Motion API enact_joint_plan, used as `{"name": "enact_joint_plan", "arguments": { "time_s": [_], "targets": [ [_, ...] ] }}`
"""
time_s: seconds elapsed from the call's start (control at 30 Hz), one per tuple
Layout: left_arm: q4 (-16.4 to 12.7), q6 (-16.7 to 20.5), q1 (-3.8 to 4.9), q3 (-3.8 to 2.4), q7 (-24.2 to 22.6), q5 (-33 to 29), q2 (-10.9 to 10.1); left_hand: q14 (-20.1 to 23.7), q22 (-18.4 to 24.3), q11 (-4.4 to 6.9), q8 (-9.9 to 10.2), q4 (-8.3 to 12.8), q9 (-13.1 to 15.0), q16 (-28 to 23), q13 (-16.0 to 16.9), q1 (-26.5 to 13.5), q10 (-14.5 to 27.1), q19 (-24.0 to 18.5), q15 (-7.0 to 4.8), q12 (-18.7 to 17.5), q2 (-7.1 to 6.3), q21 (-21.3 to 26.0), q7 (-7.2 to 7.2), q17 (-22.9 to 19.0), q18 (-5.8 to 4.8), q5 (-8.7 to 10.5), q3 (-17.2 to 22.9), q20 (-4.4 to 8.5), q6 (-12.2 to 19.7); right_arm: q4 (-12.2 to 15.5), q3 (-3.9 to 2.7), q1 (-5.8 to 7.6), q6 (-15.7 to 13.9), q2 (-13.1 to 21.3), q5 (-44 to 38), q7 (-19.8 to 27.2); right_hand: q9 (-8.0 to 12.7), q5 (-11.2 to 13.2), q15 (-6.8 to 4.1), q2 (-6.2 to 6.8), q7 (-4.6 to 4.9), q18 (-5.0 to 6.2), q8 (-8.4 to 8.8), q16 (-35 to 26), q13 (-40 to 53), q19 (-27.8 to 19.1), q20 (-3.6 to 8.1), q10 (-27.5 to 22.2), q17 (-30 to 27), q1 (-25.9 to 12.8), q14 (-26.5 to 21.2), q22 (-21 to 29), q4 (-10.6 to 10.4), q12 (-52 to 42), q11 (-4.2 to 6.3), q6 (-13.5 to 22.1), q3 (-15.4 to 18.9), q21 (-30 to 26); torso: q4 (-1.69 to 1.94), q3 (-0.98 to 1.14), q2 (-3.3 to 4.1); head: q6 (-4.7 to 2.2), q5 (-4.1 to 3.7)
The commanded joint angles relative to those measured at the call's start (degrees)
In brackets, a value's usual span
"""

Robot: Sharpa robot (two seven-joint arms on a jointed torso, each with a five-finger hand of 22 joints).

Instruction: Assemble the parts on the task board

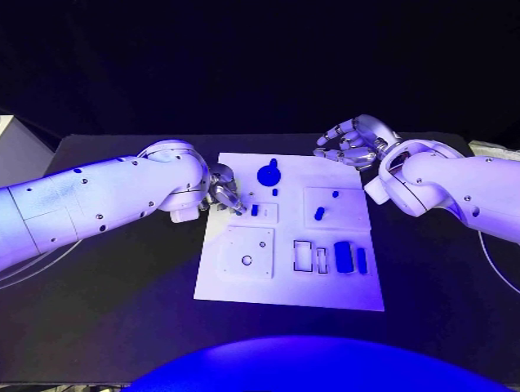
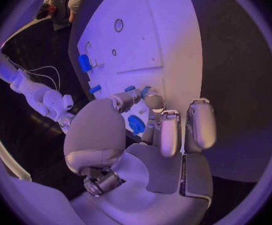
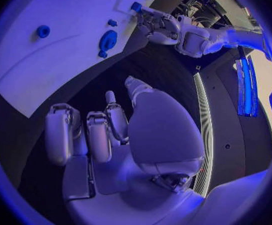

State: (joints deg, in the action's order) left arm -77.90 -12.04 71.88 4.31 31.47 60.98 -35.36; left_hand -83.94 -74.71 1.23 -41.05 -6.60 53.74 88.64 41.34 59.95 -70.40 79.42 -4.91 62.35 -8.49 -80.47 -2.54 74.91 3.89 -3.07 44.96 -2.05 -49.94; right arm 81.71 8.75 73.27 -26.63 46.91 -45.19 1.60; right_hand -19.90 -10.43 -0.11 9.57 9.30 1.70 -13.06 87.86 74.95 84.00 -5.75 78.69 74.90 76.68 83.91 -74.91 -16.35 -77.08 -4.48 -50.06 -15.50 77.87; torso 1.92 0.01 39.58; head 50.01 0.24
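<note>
Black tabletop surrounds the white task board, which lies in the middle with its long sides running away from the robot. The left hand sits at the board's left edge, about halfway up, its fingertips reaching over the edge towards a small blue part standing in a square recess just inside that edge. In the left wrist view the thumb and a finger close towards a small blue piece — whether they actually pinch it or only touch it cannot be told.

The right hand hovers off the board's far right corner, fingers curled loosely and apart, holding nothing. It is well clear of every part.

Other blue parts lie on the board: a keyhole-shaped piece near the far edge, a short peg right of centre, and upright bars near the right edge. Judging by position, the left hand is much the nearer to the recessed part, which lies directly ahead of its fingertips.
</note>
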Motion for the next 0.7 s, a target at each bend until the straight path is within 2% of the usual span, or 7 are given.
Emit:
{"name": "enact_joint_plan", "arguments": {
  "time_s": [0.03,0.07,0.27,0.37,0.7],
  "targets": [
    [0.4,-0.7,-0.26,0.09,1.0,-2.2,0.2,-5.1,0.2,0.17,0.4,2.9,-0.2,-0.3,-0.3,0.6,0.6,-0.6,0.48,-0.4,1.55,0.3,-0.05,12.4,0.1,-0.16,4.2,-0.02,0.6,0.0,0.0,-0.06,0.9,-0.1,-0.2,0.5,0.0,-0.2,0.22,0.13,0.03,1.13,-0.14,-0.3,3.3,1.1,-0.16,-0.1,10.9,-0.5,4.8,-6.7,-0.1,0.0,0.01,0.4,-0.4,-0.2,-0.03,0.01,0.01,-0.01,-0.01],
    [0.5,-0.8,-0.25,0.06,1.1,-2.4,0.2,-5.1,0.3,0.15,0.5,3.6,-0.2,-0.4,-0.4,1.1,0.7,-0.7,0.47,-0.4,1.6,0.4,-0.1,12.3,0.11,-0.21,5.1,-0.01,0.7,0.0,0.0,-0.06,0.9,-0.1,-0.2,0.5,0.0,-0.2,0.22,0.13,0.03,1.13,-0.14,-0.3,3.3,1.1,-0.16,-0.1,10.9,-0.5,4.8,-6.7,-0.1,0.0,0.01,0.4,-0.4,-0.2,-0.04,0.01,-0.01,-0.01,0.01],
    [0.9,-1.7,-0.23,-0.04,1.5,-3.1,0.4,-5.1,0.3,0.11,0.5,4.5,-0.2,-0.5,-0.5,1.4,0.9,-0.7,0.51,-0.4,1.27,0.4,-0.16,12.2,0.12,-0.27,6.0,-0.04,0.9,-0.1,0.0,-0.08,1.0,-0.1,-0.2,0.5,0.0,-0.2,0.22,0.13,0.03,1.13,-0.14,-0.3,3.3,1.1,-0.16,-0.1,10.9,-0.5,4.8,-6.7,-0.1,0.0,0.01,0.4,-0.4,-0.2,0.03,0.01,0.02,-0.01,-0.08],
    [1.0,-1.9,-0.22,-0.06,1.6,-3.3,0.5,-5.0,0.4,0.07,0.4,4.9,-0.1,-0.5,-0.7,1.7,0.9,-0.7,0.53,-0.5,1.52,0.5,-0.23,12.2,0.13,-0.28,6.7,-0.06,0.9,-0.1,0.0,-0.1,1.0,-0.1,-0.2,0.5,0.0,-0.2,0.22,0.13,0.03,1.13,-0.14,-0.3,3.3,1.1,-0.16,-0.1,10.9,-0.5,4.8,-6.7,-0.1,0.0,0.01,0.4,-0.4,-0.2,0.02,0.02,-0.01,-0.01,-0.03],
    [1.3,-1.7,-0.21,-0.1,1.4,-3.0,0.6,-5.0,0.2,0.0,0.4,5.4,-0.1,-0.5,-0.8,1.9,1.0,-0.6,0.59,-0.5,1.84,0.4,-0.34,12.2,0.1,-0.26,7.4,-0.09,0.9,-0.1,0.0,-0.13,1.0,-0.2,-0.2,0.5,0.0,-0.2,0.22,0.13,0.03,1.13,-0.14,-0.3,3.3,1.1,-0.16,-0.1,10.9,-0.5,4.8,-6.7,-0.1,0.0,0.01,0.4,-0.4,-0.2,-0.02,-0.02,0.04,-0.01,-0.1]
  ]
}}
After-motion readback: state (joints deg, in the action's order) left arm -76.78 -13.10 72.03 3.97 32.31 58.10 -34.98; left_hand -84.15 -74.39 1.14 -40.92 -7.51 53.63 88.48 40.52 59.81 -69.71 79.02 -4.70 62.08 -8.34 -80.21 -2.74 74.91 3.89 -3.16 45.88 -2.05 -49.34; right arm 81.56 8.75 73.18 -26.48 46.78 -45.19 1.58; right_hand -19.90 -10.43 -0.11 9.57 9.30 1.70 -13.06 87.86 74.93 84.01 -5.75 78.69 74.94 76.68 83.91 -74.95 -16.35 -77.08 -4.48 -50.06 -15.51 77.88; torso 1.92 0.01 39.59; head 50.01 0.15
